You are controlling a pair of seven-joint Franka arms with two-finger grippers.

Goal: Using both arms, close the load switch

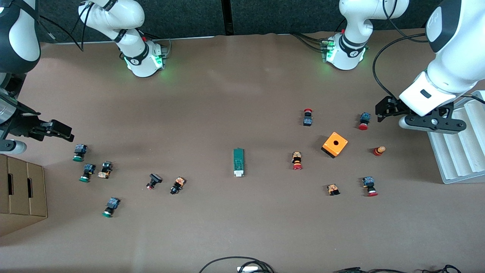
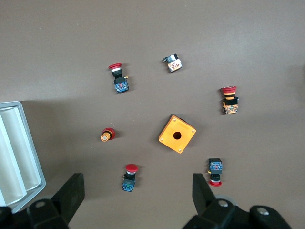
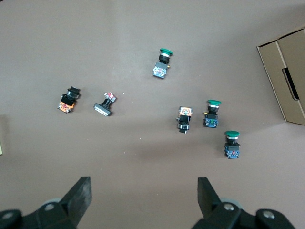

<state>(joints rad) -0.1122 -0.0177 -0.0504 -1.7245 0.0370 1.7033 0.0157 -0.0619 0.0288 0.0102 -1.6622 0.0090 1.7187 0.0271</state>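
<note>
The load switch [image 1: 238, 162] is a narrow dark-green block lying mid-table, with its white sliding piece at the end nearer the front camera. Nothing touches it. My left gripper [image 1: 382, 110] hangs open and empty over the table at the left arm's end, above a red-capped push button [image 2: 129, 177]. In the left wrist view, the left gripper [image 2: 138, 191] shows wide-apart fingers. My right gripper [image 1: 65, 133] hangs open and empty over the right arm's end of the table. In the right wrist view, the right gripper [image 3: 143, 193] has bare table between its fingers. Both grippers are well away from the switch.
An orange cube box [image 1: 335, 144] with a hole and several red-capped push buttons lie toward the left arm's end. Several green-capped buttons [image 1: 79, 152] lie toward the right arm's end. A white ribbed tray [image 1: 458, 151] and a cardboard box [image 1: 22, 191] stand at the table's two ends.
</note>
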